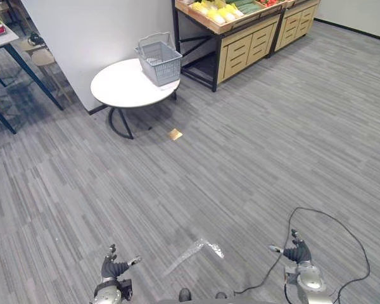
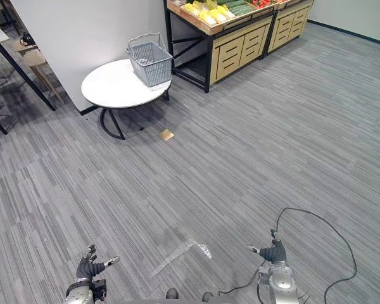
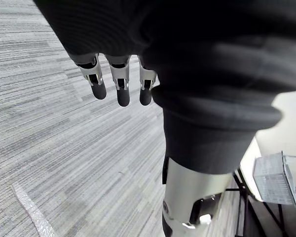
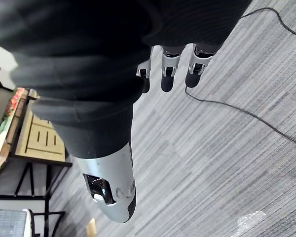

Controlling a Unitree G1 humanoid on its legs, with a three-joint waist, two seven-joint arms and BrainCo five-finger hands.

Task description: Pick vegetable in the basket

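A grey wire basket (image 1: pixel 158 60) stands on the far edge of a round white table (image 1: pixel 123 85) at the upper left. Yellow, green and red vegetables (image 1: pixel 225 11) lie in wooden trays on a shelf stand (image 1: pixel 244 39) behind it. My left hand (image 1: pixel 113 269) hangs low at the bottom left, fingers (image 3: pixel 119 89) straight and relaxed, holding nothing. At the bottom right my right hand (image 1: pixel 297 253) hangs the same way, its fingers (image 4: pixel 167 74) straight over bare carpet. Both hands are far from the basket and the vegetables.
Grey striped carpet runs from me to the table. A small tan scrap (image 1: pixel 175 133) lies on the floor by the table's black legs. A strip of clear tape (image 1: pixel 193 251) lies between my hands. A white wall (image 1: pixel 95 31) stands behind the table; a desk (image 1: pixel 3 38) is at far left.
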